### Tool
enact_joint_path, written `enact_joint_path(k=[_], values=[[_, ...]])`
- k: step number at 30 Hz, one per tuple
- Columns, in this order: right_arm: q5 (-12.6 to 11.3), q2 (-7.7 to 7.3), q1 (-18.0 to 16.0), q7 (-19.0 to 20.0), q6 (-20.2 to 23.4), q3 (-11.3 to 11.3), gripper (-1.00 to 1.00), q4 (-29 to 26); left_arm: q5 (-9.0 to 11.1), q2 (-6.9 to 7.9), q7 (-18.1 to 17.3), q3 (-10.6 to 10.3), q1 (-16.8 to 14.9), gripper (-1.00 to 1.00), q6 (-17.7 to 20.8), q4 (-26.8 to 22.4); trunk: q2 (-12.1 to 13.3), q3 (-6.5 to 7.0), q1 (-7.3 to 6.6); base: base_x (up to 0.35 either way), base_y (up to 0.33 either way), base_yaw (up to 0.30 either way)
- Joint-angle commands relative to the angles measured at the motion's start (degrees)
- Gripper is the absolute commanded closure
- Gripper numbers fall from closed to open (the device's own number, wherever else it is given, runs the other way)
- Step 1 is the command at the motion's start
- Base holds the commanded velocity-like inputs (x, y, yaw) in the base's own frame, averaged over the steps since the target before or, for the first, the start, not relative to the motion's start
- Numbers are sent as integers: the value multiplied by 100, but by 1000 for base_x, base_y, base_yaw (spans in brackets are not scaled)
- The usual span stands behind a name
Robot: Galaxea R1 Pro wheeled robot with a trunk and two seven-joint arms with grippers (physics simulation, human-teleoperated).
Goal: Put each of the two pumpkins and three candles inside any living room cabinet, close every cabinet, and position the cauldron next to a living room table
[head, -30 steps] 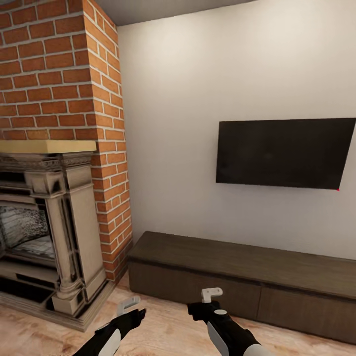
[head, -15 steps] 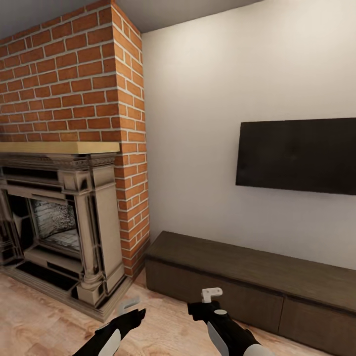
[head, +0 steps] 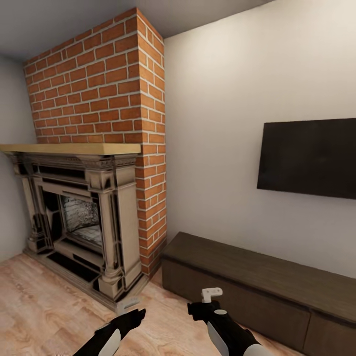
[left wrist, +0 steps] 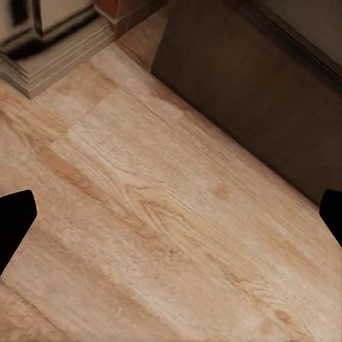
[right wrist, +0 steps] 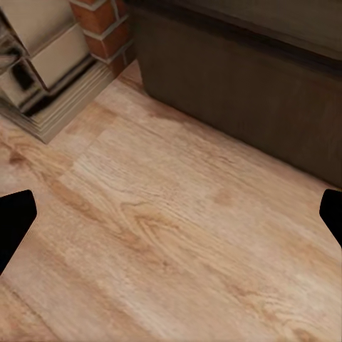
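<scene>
With both grippers, left (head: 129,302) and right (head: 211,294), being held spread and empty, the closed low cabinet (head: 247,282) at four o'clock is best being approached squarely.

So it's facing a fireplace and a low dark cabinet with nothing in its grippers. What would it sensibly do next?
Probably keep turning to search the room: both the left gripper and right gripper are open and hold nothing, and the cabinet top is bare, with no pumpkins or candles here.
</scene>
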Motion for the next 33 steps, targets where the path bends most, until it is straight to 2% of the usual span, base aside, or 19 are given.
enact_joint_path(k=[1,9,26,33], values=[[-54,-5,-2,-45,32,49,-100,-17,39,2,2,-21,-4,-100,20,-4,-4,-3,0,0,0,234],[-65,-5,-2,143,103,49,-100,-13,39,2,2,-21,-4,-100,20,-4,-4,22,0,0,0,161],[-70,-27,-2,196,30,40,-100,-13,47,6,2,-12,-4,-100,20,-4,-4,24,0,1,22,6],[-75,-15,-2,210,46,40,-100,-13,47,3,2,-12,-4,-100,20,-4,-4,24,0,233,113,0]])
